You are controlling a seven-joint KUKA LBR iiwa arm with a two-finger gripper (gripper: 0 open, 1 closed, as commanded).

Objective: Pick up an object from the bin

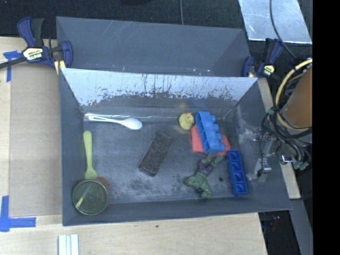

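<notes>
My gripper (263,162) hangs at the right side of the bin, over the sloping right wall. Nearest to it, just to its left, a narrow blue studded brick (237,172) lies lengthwise on the floor. A larger blue brick (209,132) lies farther up and to the left, resting on a pink block (198,142). Below these lies a small green and purple toy figure (203,176). I see nothing held by the gripper.
A small yellow toy (186,121) sits beside the big blue brick. A dark grey rectangular block (155,153) lies mid-bin. A white plastic spoon (115,121) lies at the back left. A green round strainer with a yellow-green handle (90,194) fills the front left corner.
</notes>
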